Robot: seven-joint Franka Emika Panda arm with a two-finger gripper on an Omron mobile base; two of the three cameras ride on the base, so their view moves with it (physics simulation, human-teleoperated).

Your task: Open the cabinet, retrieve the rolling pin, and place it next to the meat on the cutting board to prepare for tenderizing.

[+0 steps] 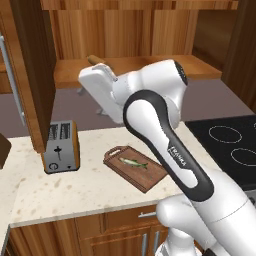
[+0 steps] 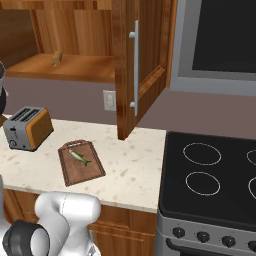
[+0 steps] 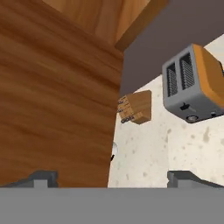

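While the end effector (image 3: 111, 177) stands spread, the slim tan rolling pin (image 2: 56, 58) lies in the open cabinet (image 2: 141, 65).

Speckled cream counter (image 1: 75, 195) carrying toaster (image 1: 61, 146) at nine o'clock, cutting board (image 1: 135, 167) with meat (image 1: 134, 163) at centre. Cabinet shelf (image 2: 75, 67) bearing rolling pin (image 2: 56, 58) toward eleven. Knife block (image 3: 135, 107) standing beside toaster in hand view.

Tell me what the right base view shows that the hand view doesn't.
Right base view alone: the rolling pin lying on the open cabinet's shelf, the cutting board with the meat on it, and the stove. Hand view alone: a wooden knife block and the spread fingers. Both: the toaster and the speckled counter.
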